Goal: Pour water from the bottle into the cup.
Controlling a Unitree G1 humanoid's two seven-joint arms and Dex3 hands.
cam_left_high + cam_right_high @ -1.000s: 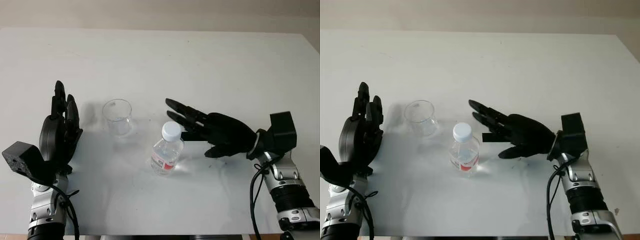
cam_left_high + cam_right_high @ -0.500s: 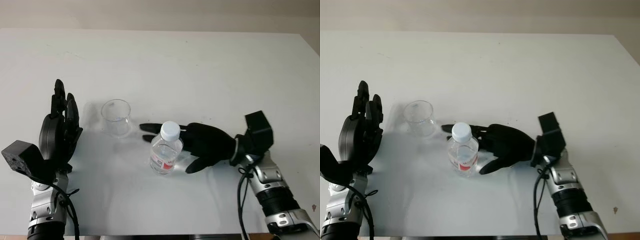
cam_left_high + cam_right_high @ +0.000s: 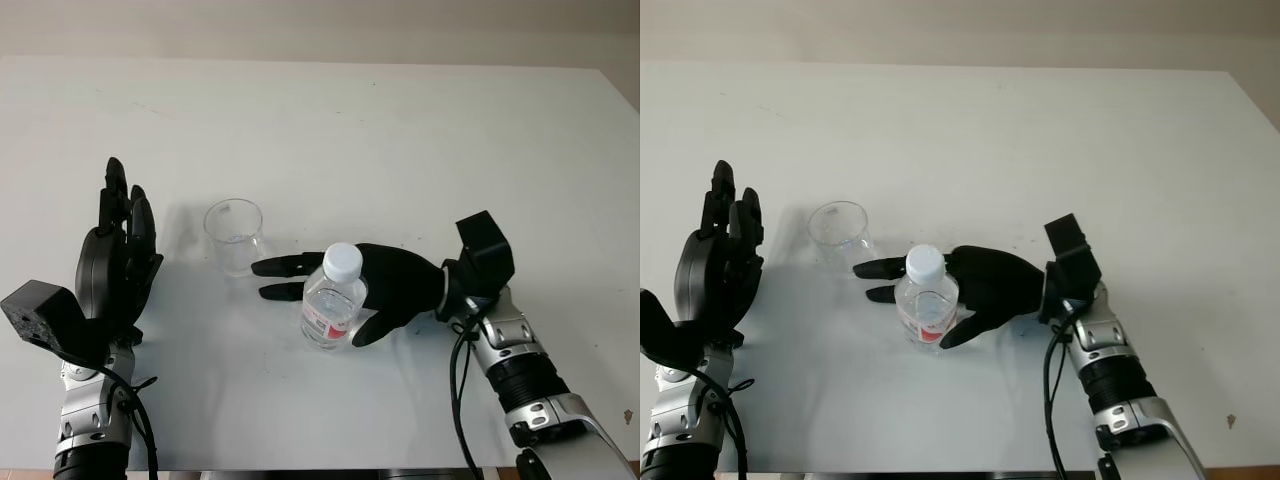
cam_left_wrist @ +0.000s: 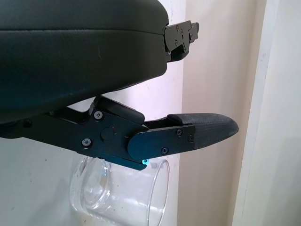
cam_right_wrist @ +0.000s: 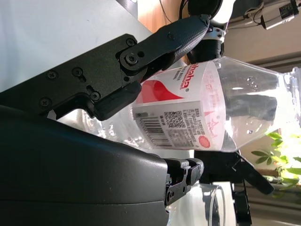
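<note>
Water bottle (image 3: 333,305) stood upright on the white surface (image 3: 400,140), toward the near edge and about midway along it, its white cap on and its red-and-white label facing me. I saw the right hand (image 3: 372,283) brought in from the right side and set around the bottle: the palm was behind and beside the body, two fingers (image 3: 280,266) reached past it on the far side toward the cup, and the thumb came around on the near side. In the right wrist view the labelled body lay between the palm shell and one finger, but I could not tell whether the fingers had actually clamped on it; they looked extended rather than curled, so I took the hand as apart around the bottle, not gripping.

The clear cup (image 3: 235,236) stood upright just left of the bottle and a little farther from the near edge, apart from it. The right hand's fingertips ended close beside the cup without clearly touching it.

My left hand (image 3: 115,265) was open, held upright near the near left corner of the surface, left of the cup and holding nothing.
</note>
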